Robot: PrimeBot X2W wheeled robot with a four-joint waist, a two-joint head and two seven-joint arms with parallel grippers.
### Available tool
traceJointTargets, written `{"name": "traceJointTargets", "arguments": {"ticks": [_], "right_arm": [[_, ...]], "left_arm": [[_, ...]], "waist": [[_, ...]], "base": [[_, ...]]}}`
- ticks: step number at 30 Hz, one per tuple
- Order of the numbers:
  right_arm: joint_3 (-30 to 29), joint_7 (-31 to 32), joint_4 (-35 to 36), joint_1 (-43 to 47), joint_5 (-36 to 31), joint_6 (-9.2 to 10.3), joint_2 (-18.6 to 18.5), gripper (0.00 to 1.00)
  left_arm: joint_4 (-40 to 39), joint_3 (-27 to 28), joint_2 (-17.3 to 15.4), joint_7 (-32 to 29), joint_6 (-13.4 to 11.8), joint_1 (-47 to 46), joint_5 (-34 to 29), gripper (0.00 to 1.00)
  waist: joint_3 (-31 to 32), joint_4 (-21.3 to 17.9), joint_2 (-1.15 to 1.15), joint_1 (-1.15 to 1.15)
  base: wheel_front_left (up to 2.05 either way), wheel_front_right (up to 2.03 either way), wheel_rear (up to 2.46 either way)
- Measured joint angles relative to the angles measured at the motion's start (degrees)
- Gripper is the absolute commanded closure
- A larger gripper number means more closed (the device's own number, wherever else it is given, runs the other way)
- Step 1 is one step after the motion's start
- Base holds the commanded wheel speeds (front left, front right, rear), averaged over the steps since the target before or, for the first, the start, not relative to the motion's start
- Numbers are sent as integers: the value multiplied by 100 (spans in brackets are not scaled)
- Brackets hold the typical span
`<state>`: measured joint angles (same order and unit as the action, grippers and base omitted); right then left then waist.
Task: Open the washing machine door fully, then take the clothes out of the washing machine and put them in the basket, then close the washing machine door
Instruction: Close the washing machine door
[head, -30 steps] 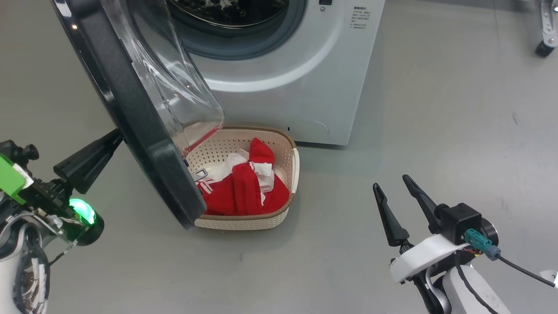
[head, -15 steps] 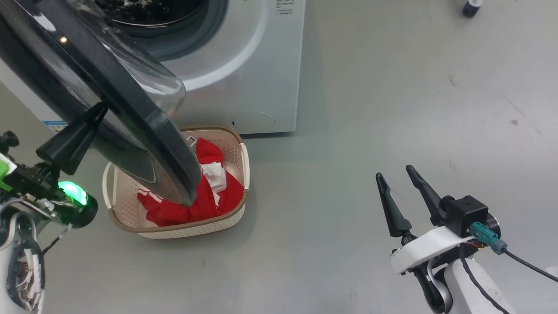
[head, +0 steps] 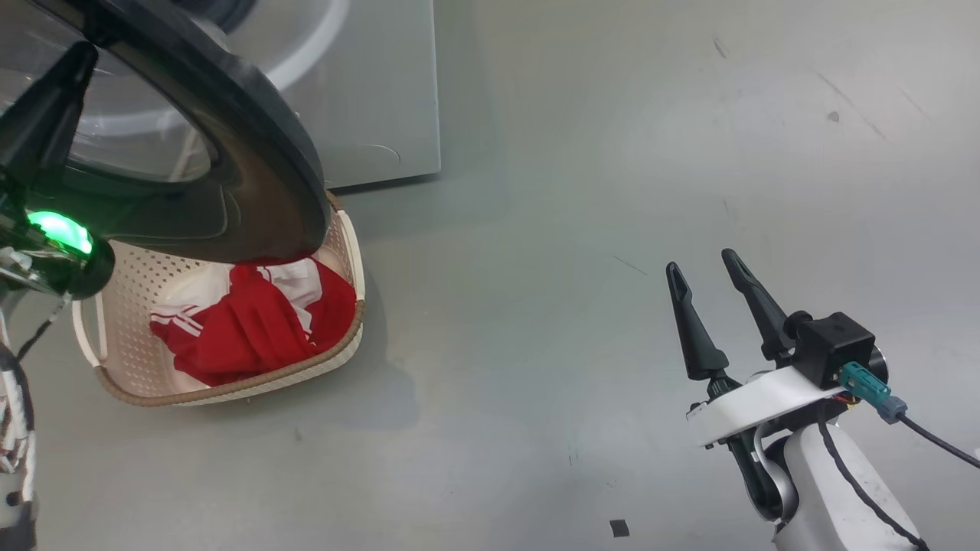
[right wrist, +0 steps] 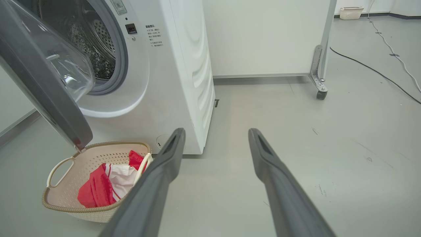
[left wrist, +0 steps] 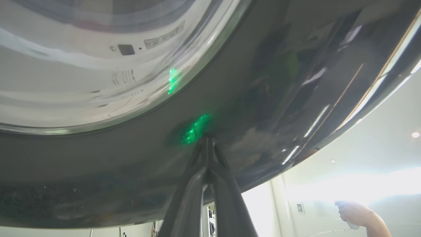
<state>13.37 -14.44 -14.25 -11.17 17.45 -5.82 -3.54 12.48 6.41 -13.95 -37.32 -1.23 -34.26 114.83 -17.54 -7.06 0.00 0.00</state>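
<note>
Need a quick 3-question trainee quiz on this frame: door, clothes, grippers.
1. True or false: the clothes lie in the basket.
2. Which gripper has shut tips resting against the black rim of the washing machine door? A) left gripper B) right gripper
3. Fill in: the washing machine door is ___ (open/shut).
Key: 1 true; 2 A; 3 open.

door (head: 260,153) overhanging basket's (head: 230,389) far half, basket's near half open from above, open floor (head: 574,229) right of basket
</note>
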Motion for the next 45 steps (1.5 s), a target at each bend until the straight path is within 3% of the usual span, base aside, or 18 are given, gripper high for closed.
{"name": "traceJointTargets", "arguments": {"ticks": [23, 27, 34, 45], "right_arm": [[-147, -1, 307, -387, 68, 1, 51, 0], [-210, -1, 305, -402, 68, 14, 62, 0], [-390, -1, 290, -491, 64, 43, 76, 0], [-466, -1, 145, -489, 7, 41, 76, 0]], "left_arm": [[-35, 252, -318, 726, -23, -1397, -553, 100], [83, 190, -259, 738, 108, -1503, -554, 100], [494, 59, 151, 682, 506, -1502, -543, 100], [921, 11, 433, 614, 740, -1187, -542, 100]], "waist": [[-1363, -770, 0, 1], [-1511, -837, 0, 0], [-1444, -730, 0, 0], [-1053, -375, 0, 0]], "base": [[0, 0, 0], [0, 0, 0], [0, 0, 0], [0, 0, 0]]}}
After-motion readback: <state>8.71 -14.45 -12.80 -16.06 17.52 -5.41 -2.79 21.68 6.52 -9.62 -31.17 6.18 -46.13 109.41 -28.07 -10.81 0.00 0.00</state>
